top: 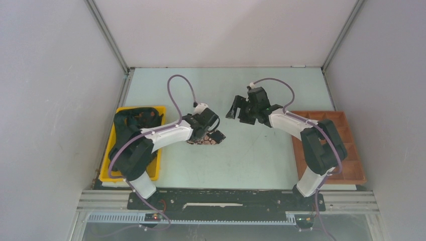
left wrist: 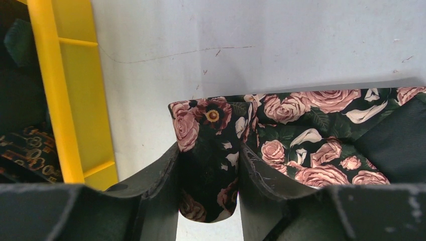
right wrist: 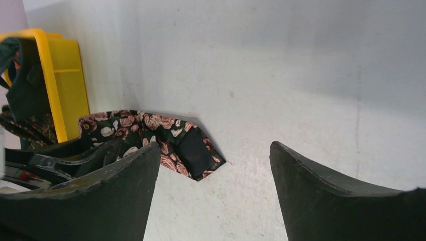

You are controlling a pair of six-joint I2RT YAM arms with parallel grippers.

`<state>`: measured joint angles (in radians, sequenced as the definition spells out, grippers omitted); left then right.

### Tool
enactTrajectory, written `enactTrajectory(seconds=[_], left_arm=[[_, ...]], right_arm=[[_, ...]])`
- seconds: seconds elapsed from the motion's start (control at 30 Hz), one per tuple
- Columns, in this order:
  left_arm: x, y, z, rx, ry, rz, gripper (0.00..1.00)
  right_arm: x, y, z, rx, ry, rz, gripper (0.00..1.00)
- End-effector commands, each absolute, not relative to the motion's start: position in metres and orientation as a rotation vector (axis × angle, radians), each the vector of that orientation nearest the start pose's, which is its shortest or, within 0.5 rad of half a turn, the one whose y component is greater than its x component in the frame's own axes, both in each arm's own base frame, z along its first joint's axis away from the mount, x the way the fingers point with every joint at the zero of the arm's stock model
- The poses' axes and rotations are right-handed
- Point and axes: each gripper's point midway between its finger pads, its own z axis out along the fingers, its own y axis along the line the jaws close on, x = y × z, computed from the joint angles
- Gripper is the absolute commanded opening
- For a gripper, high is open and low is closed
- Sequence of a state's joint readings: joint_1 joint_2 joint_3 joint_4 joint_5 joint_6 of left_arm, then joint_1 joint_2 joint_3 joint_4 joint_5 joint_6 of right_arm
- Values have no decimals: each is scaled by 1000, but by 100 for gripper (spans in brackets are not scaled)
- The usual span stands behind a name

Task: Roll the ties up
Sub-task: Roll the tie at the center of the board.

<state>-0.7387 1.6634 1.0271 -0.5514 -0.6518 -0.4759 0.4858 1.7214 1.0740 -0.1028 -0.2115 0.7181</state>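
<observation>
- Left arm: extends from its base at the near bench edge forward and inward, elbow bent, wrist pitched down so the left gripper sits low over the bench surface, just right of the yellow bin.
- Left gripper: jaws drawn partway together and clamped on a bunched fold of the tie. The fabric fills the gap between the two fingers, as the left wrist view shows.
- Tie: black with pink roses, lying on the bench directly under and beside the left gripper. Its free end is folded over flat, exposing plain black backing, and points toward the bench centre.
- Right arm: rises from its base, elbow high beside the brown compartment tray, forearm angled inward and toward the far side.
- Right gripper: raised above the bench, well apart from the tie. Jaws spread wide with nothing between them; bare bench and the tie's folded end show in the gap.
- Yellow bin: holds a heap of dark fabric at the left edge of the bench.
</observation>
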Motion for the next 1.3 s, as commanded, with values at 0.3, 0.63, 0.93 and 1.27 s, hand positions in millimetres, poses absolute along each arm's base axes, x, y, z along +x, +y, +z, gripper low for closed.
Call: enactTrajectory(seconds=[0.3,0.63,0.93,1.27], left_arm=[[304,-168,64,324,2352,698,44],[298,-196,47,411,2372,702,46],[291,-220,35,435,2433,591,54],[288,-240,48,430,2466,411,67]], right_arm=[[380,204,128,375,2283,759,83],[380,193,128,407,2279,767,83],[381,191,126,416,2280,772,82],[382,188,124,422,2276,774,82]])
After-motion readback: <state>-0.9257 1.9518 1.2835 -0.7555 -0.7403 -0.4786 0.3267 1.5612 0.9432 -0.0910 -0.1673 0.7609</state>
